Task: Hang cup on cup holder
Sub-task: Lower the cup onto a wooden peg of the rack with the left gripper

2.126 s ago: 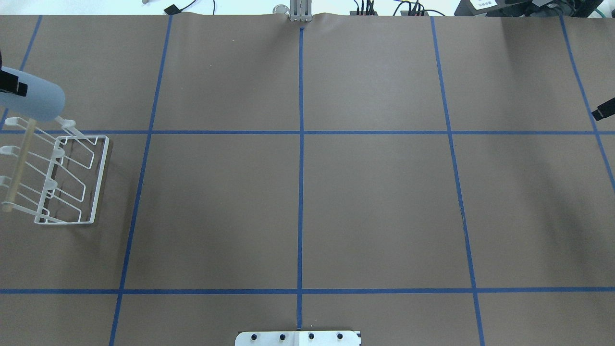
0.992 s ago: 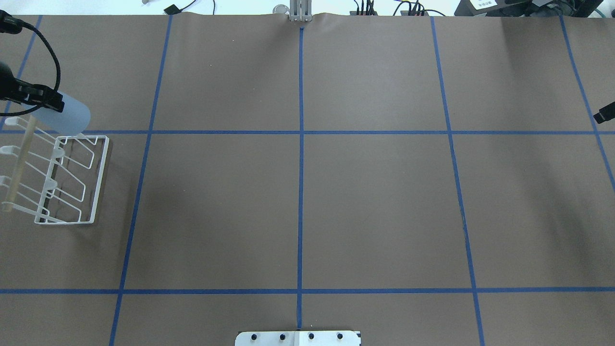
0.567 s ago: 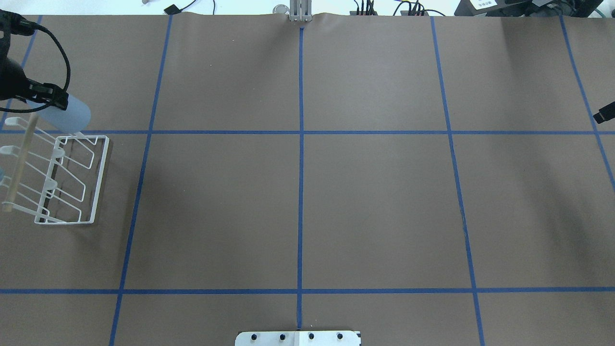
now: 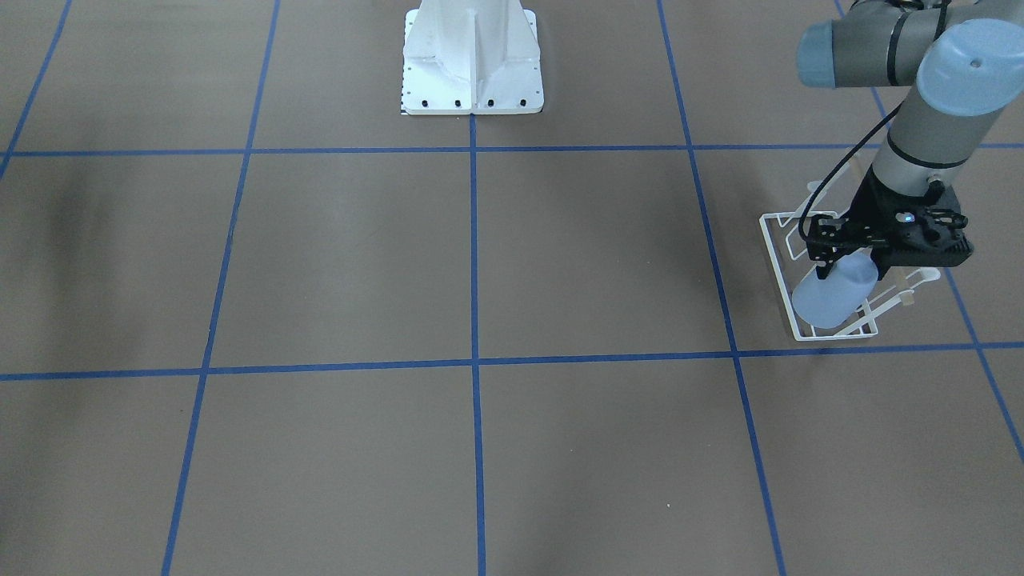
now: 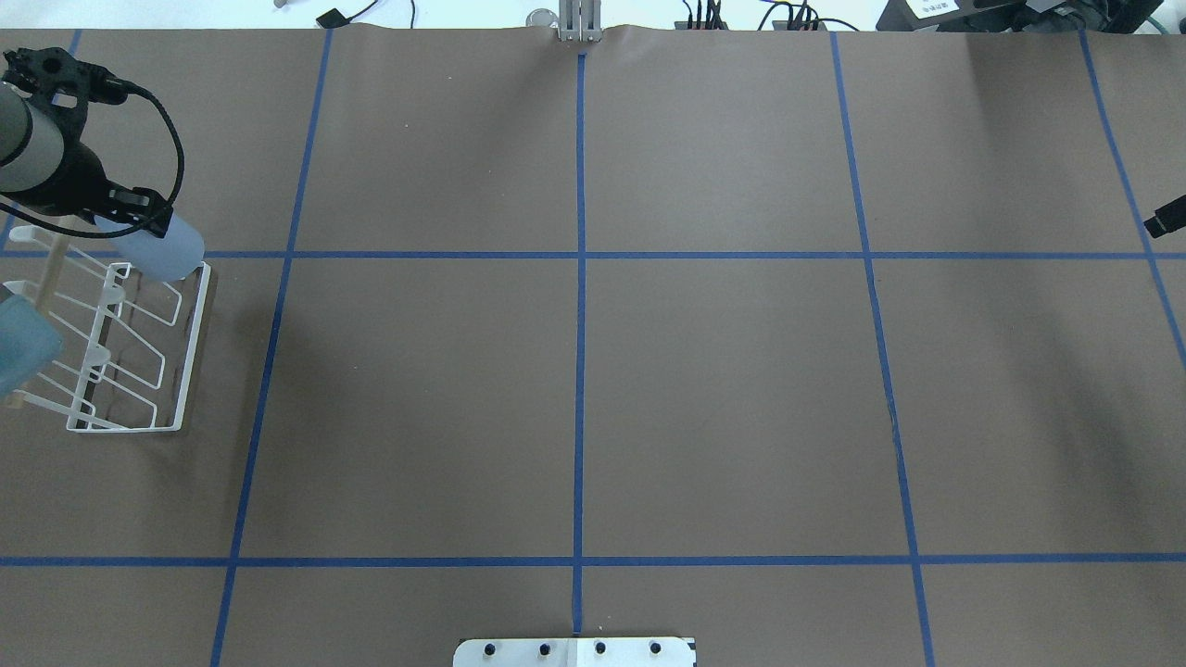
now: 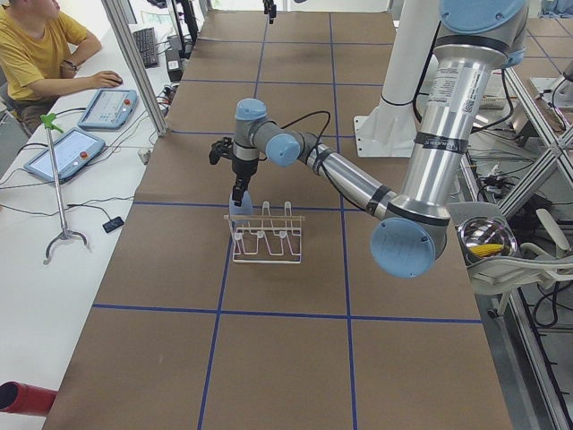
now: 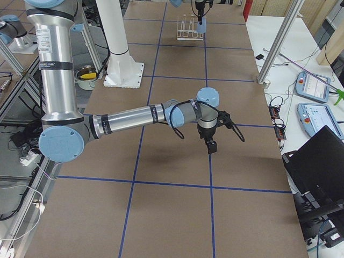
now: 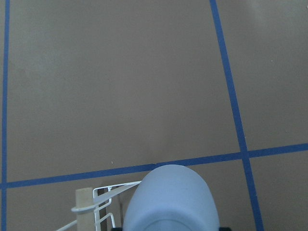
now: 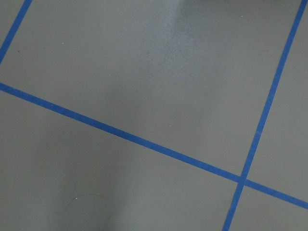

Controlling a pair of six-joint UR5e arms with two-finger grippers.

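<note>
Seen from above, the robot's left arm enters at the far left edge, and its black left gripper (image 5: 139, 215) has its two fingers pinching the cup (image 5: 172, 252) from either side near the closed end. The pale blue cup is tilted, with its open end pointing away from the gripper and down toward the table. It sits over the far end of the cup holder (image 5: 192, 345), against the corner of the white wire frame. Whether a prong is inside the cup cannot be told. The cup holder stands on the table just below the gripper, its pale wooden rod (image 5: 50, 269) running along its left side and its looped prongs leaning across the frame. To the right stretches the brown-covered table (image 5: 723, 389), divided into large squares by blue tape lines (image 5: 580, 371). A white base plate (image 5: 574, 652) shows at the bottom centre. At the far right edge only a dark tip of the right gripper (image 5: 1165, 215) appears, hovering above the table well apart from everything else; whether its fingers are spread or together cannot be told.
</note>
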